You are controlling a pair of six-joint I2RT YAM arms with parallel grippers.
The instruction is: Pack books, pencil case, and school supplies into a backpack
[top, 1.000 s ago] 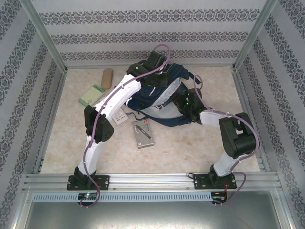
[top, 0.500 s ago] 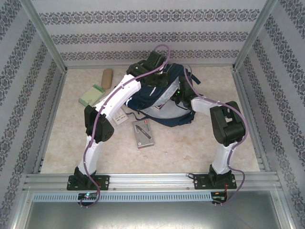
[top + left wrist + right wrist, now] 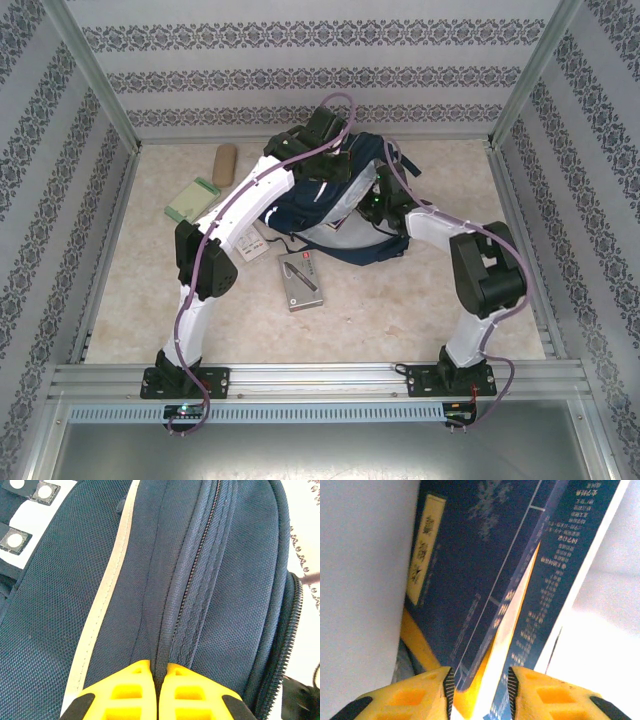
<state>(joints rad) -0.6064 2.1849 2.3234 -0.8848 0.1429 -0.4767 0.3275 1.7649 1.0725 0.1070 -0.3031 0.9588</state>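
Your left tool (image 3: 158, 672) is clenched on the zip seam (image 3: 187, 610) of the soft backpack (image 3: 60, 610), far-centre on the worktop (image 3: 400, 300), while your right tool (image 3: 480, 677) straddles the thin, probably slippery books (image 3: 470, 580) edge-on, a sensible hold, though its grip is unclear.

The backpack (image 3: 50, 630) is matt, coarse-woven navy cloth with a smoother pale stripe (image 3: 107, 595) and a fine-toothed zip (image 3: 200, 555) whose material cannot be made out. The books (image 3: 470, 555) at the backpack have smooth, lightly glossy paper covers. The left gripper (image 3: 158, 672) on the backpack is matt moulded yellow plastic, and the table (image 3: 400, 300) beneath the backpack looks smooth and stone-patterned.
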